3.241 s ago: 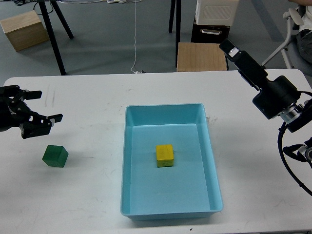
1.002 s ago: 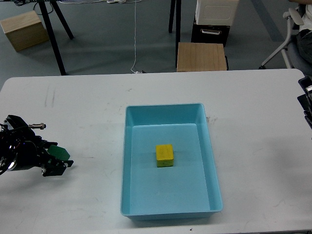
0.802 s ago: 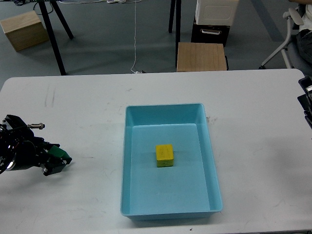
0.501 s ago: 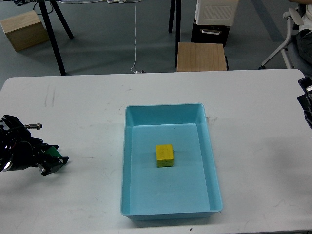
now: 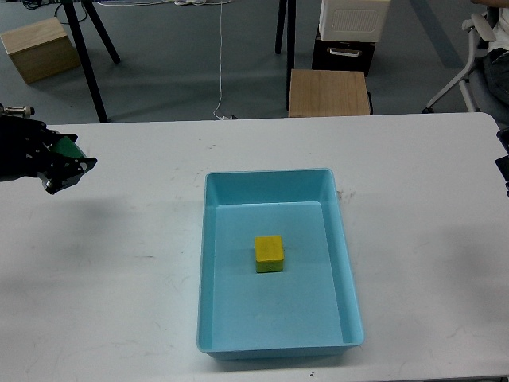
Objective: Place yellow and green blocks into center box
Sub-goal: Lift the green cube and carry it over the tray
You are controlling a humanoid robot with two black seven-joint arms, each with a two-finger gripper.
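The yellow block [image 5: 269, 254] lies inside the light-blue tray [image 5: 274, 178], near its middle. My left gripper [image 5: 64, 161] is at the far left, raised above the white table, and is shut on the green block [image 5: 67, 149], of which only a green corner shows between the black fingers. It is well left of the tray. Of my right arm only a dark sliver [image 5: 503, 163] shows at the right edge; its gripper is out of view.
The white table [image 5: 119, 278] spreads around the tray. Beyond its far edge stand a tan wooden box [image 5: 328, 92], a black and white cabinet [image 5: 347, 36], black stand legs [image 5: 87, 60] and another tan box [image 5: 38, 49].
My left gripper closed on the green block on the table and lifted it up and away from me. The right arm withdrew to the right edge earlier.
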